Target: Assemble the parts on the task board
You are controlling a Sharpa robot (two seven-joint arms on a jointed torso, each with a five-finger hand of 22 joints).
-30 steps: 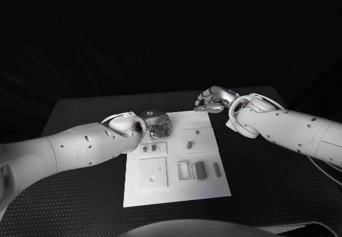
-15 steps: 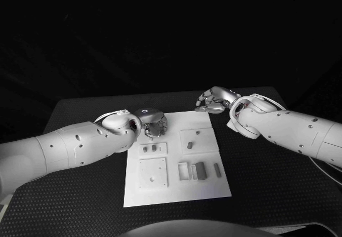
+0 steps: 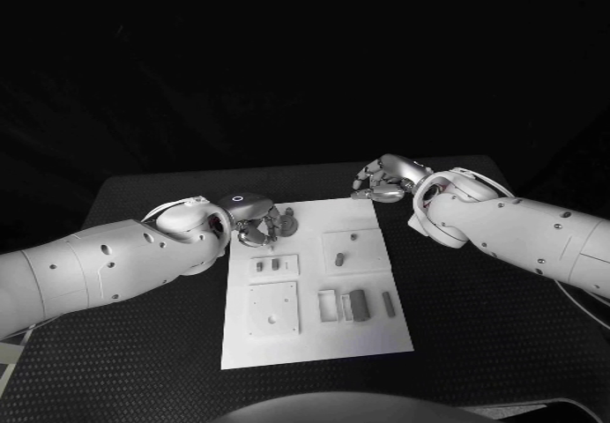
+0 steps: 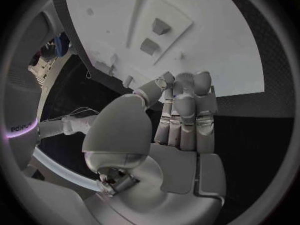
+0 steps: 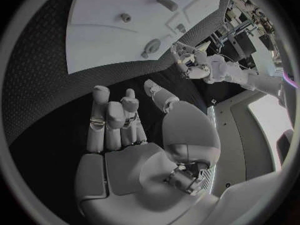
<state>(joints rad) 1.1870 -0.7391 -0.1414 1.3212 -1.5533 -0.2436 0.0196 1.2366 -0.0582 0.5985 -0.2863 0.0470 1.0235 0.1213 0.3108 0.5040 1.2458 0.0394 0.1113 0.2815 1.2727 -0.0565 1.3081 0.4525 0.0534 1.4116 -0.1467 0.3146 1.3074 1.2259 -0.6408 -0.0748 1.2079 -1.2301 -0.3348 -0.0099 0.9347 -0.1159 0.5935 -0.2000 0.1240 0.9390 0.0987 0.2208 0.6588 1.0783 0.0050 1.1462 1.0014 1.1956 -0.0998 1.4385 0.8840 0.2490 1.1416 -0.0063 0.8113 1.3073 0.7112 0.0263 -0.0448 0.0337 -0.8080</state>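
Observation:
The white task board (image 3: 318, 330) lies in the middle of the table. On it are two small grey parts (image 3: 267, 263), a peg (image 3: 339, 259) in a square plate, and three oblong parts (image 3: 357, 304) side by side. My left hand (image 3: 255, 225) hovers at the board's far left corner, fingers together and bent down, with nothing seen in them. A small upright piece (image 3: 286, 215) stands just beside its fingertips. In the left wrist view the left hand (image 4: 181, 120) points at the board (image 4: 206, 50). My right hand (image 3: 385, 181) hangs past the far right corner, loosely curled and holding nothing; the right hand (image 5: 125, 130) faces the board (image 5: 106, 40).
The black table (image 3: 483, 300) runs wide on both sides of the board. My left forearm (image 3: 115, 264) crosses the table's left part and my right forearm (image 3: 509, 229) its right part.
My left hand has drawn back a little to the left, still at the board's far left corner. The right hand has hardly moved.

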